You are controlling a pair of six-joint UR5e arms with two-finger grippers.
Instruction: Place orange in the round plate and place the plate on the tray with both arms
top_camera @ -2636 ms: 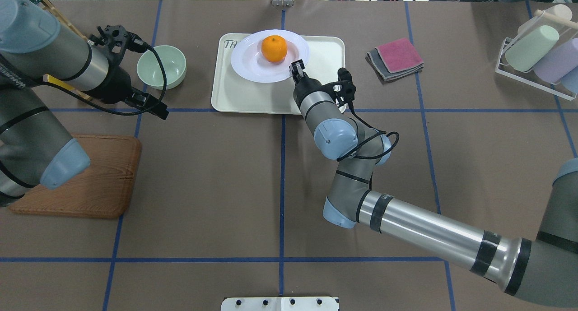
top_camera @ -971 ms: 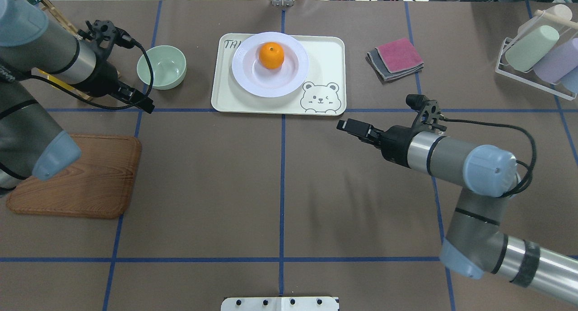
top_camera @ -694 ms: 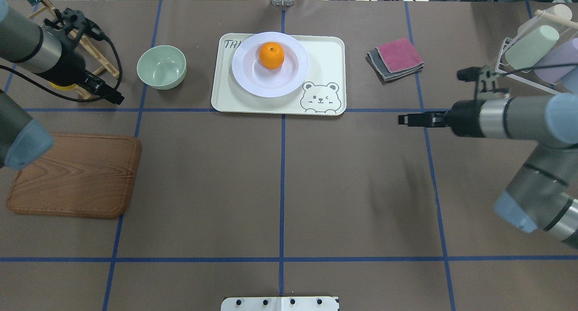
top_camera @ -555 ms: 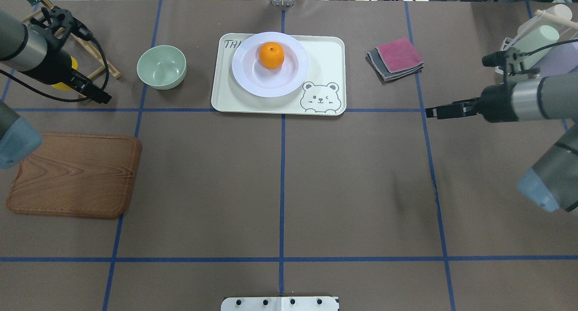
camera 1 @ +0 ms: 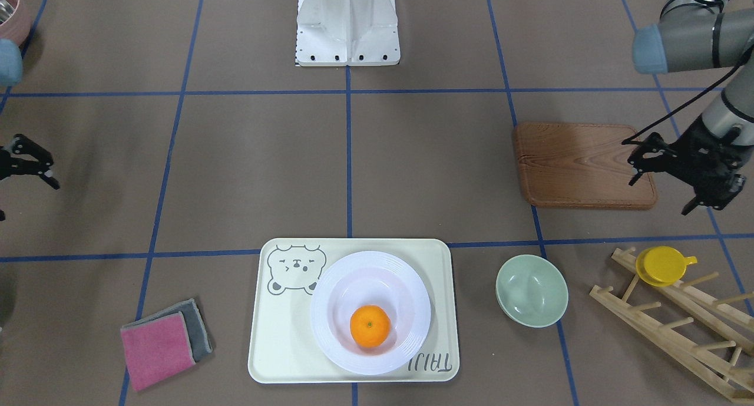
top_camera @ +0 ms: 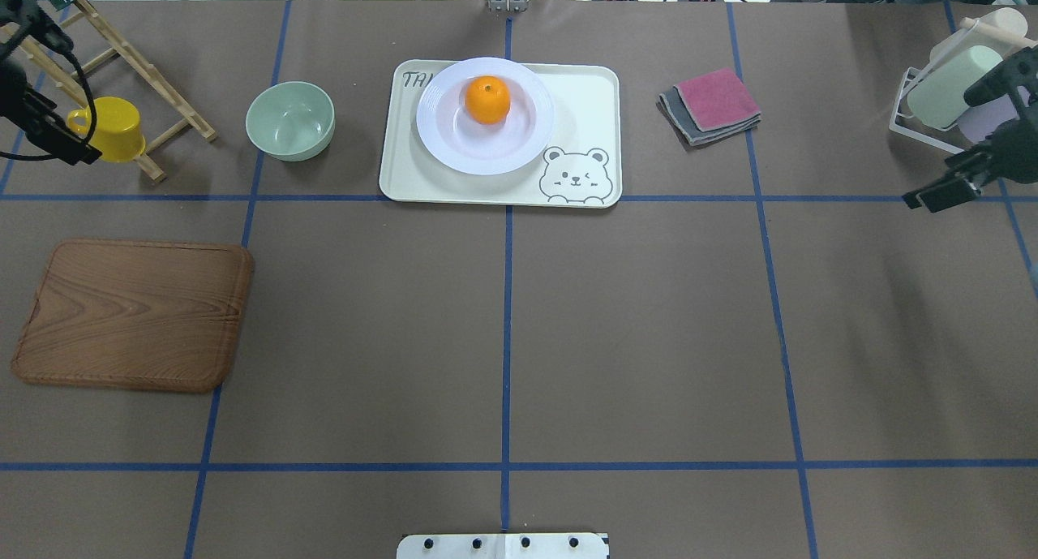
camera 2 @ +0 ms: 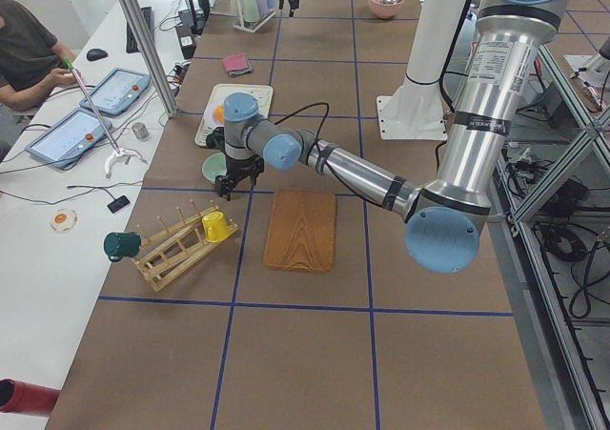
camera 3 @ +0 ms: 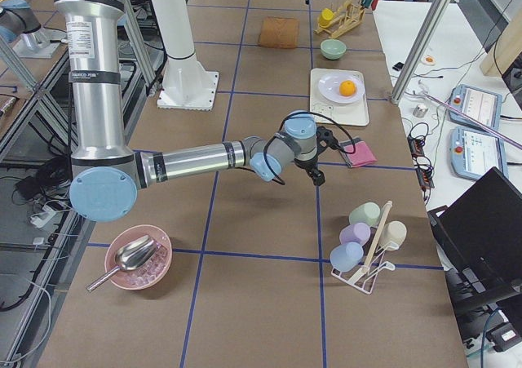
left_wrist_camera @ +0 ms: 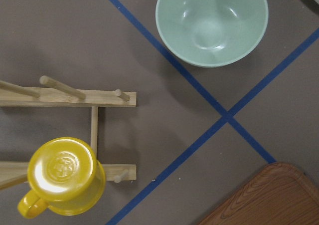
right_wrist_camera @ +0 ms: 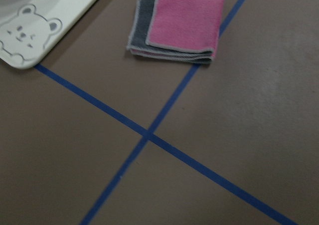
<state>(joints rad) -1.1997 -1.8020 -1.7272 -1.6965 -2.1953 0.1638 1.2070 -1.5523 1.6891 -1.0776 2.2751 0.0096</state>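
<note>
The orange point(top_camera: 487, 99) point(camera 1: 370, 326) lies in the sunken centre of the round white plate point(top_camera: 442, 141) point(camera 1: 330, 300). The plate rests flat on the cream tray point(top_camera: 588, 96) point(camera 1: 277, 335), beside its bear drawing. Nothing touches any of them. My left gripper point(top_camera: 71, 147) point(camera 1: 660, 195) hangs far off at the table's left edge, near the yellow cup, with its fingers spread and empty. At the opposite edge, by the cup rack, my right gripper point(top_camera: 920, 200) also looks open and holds nothing. A corner of the tray point(right_wrist_camera: 30, 35) shows in the right wrist view.
A pale green bowl point(top_camera: 290, 121) point(left_wrist_camera: 212, 23) stands left of the tray. A wooden peg rack with a yellow cup point(top_camera: 109, 127) point(left_wrist_camera: 65, 177) is at the far left, with a wooden board point(top_camera: 134, 316) nearer. Folded pink and grey cloths point(top_camera: 714, 105) point(right_wrist_camera: 177, 28) lie right of the tray. A cup rack point(top_camera: 957, 96) stands far right.
The right gripper let go of the plate's rim, and the plate settled flat on the tray. Both arms then swung outward, away from the tray, to the table's left and right edges.
</note>
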